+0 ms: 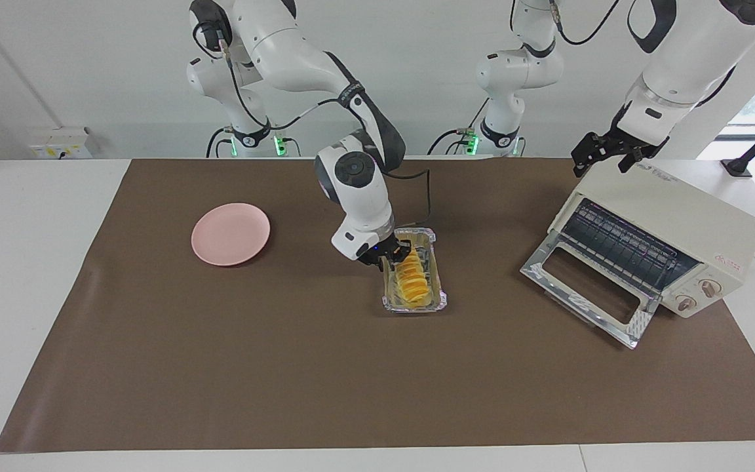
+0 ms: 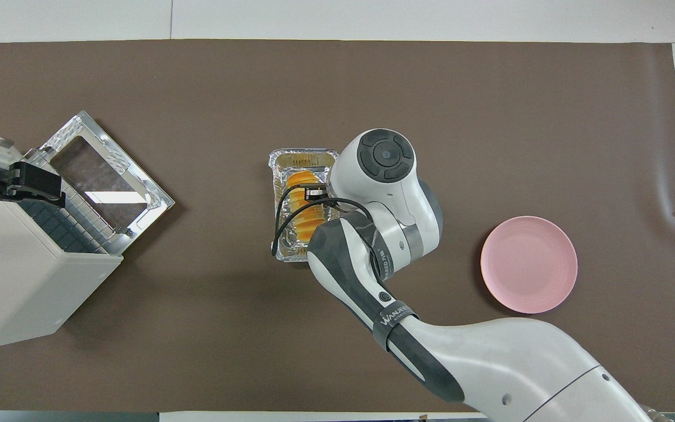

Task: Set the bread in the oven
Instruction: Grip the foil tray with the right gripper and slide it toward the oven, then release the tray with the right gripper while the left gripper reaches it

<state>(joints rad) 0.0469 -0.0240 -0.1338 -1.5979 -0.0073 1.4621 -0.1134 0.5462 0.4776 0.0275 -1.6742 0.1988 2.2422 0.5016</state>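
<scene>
The bread (image 1: 411, 278), a ridged golden-yellow loaf, lies in a silver foil tray (image 1: 417, 307) at mid-table. My right gripper (image 1: 396, 252) is down at the long side of the tray nearer the plate. In the overhead view the right arm's wrist covers that side, and only part of the bread (image 2: 304, 202) and the tray (image 2: 304, 155) show. The cream-white oven (image 1: 672, 210) stands at the left arm's end of the table, its glass door (image 1: 587, 288) dropped open and its rack showing. My left gripper (image 1: 603, 157) stands open at the oven's top edge nearer the robots.
A round pink plate (image 1: 231, 233) lies toward the right arm's end of the brown mat. The oven's open door (image 2: 103, 176) juts out over the mat toward the tray. A black cable loops from the right wrist over the tray.
</scene>
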